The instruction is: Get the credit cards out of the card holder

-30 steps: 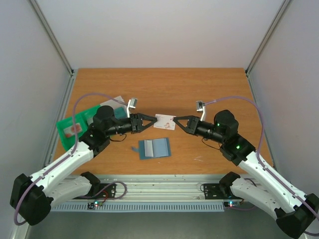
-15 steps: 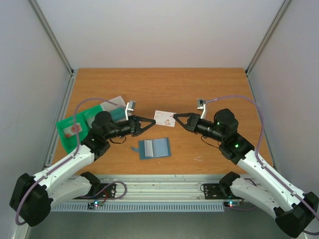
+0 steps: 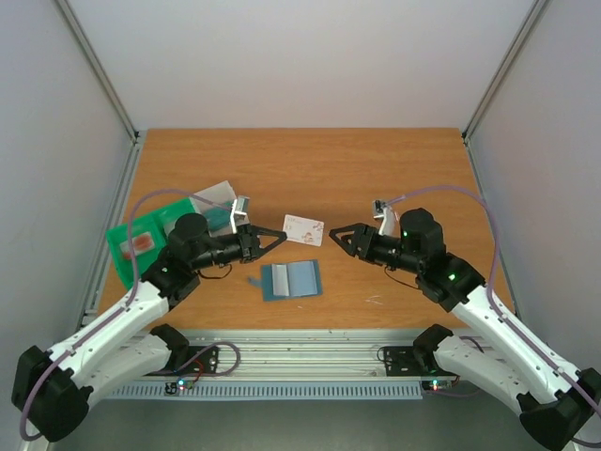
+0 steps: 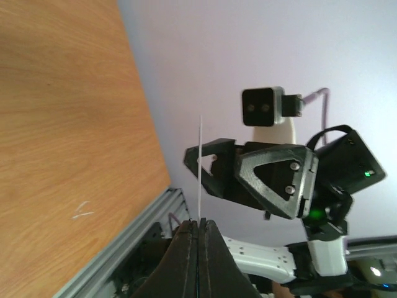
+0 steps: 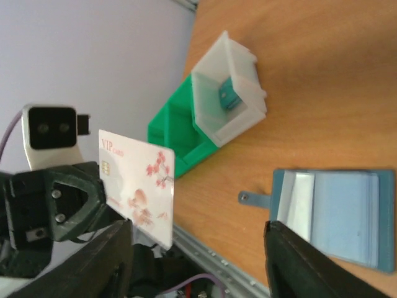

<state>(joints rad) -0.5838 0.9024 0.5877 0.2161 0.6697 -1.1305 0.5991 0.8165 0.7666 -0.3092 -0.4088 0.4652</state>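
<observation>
A white credit card point(image 3: 303, 228) printed with pink blossoms hangs in the air above the table, with my left gripper point(image 3: 281, 235) shut on its left edge. The left wrist view shows this card point(image 4: 200, 167) edge-on, rising from my closed fingertips point(image 4: 197, 222). My right gripper point(image 3: 335, 237) stands open just right of the card and apart from it. In the right wrist view the card point(image 5: 138, 183) faces me. The slate-blue card holder point(image 3: 289, 279) lies open on the table below, its pale pocket strip point(image 5: 296, 202) showing.
A green tray point(image 3: 131, 246) sits at the left with a reddish card point(image 3: 143, 241) in it. A clear whitish tray point(image 5: 226, 93) beside it holds a teal card point(image 5: 229, 98). The metal rail point(image 3: 300, 352) runs along the near edge.
My left gripper shut on the card and carried it slightly left. My right gripper let go of the card, opened, and drew back to the right.
</observation>
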